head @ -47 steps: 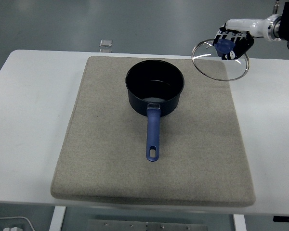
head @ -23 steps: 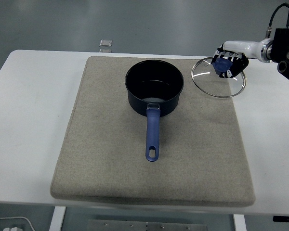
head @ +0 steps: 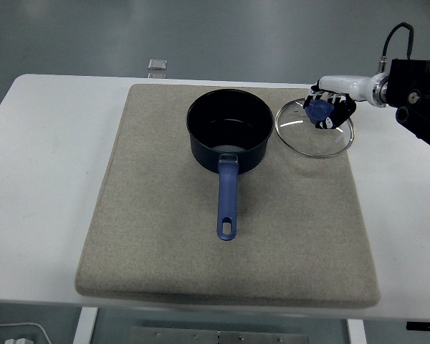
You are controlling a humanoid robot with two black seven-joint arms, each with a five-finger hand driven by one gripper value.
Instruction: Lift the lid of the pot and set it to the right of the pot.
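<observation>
A dark blue pot [head: 230, 131] stands uncovered on the grey mat [head: 158, 236], its blue handle pointing toward the near edge. Right of it is the glass lid [head: 313, 129] with a metal rim and a blue knob [head: 317, 112]. My right hand [head: 328, 111] comes in from the right edge and its fingers are curled around the knob. The lid is tilted a little, low over the mat's far right part, close beside the pot; I cannot tell whether its rim touches the mat. The left arm does not show.
The mat lies on a white table [head: 43, 158]. A small clear object [head: 157, 67] sits at the table's far edge, behind the mat. Bare mat stretches in front of the lid and right of the pot's handle.
My right hand has carried the lid down and to the left, from up above the mat's far right corner to low beside the pot. The pot has not moved.
</observation>
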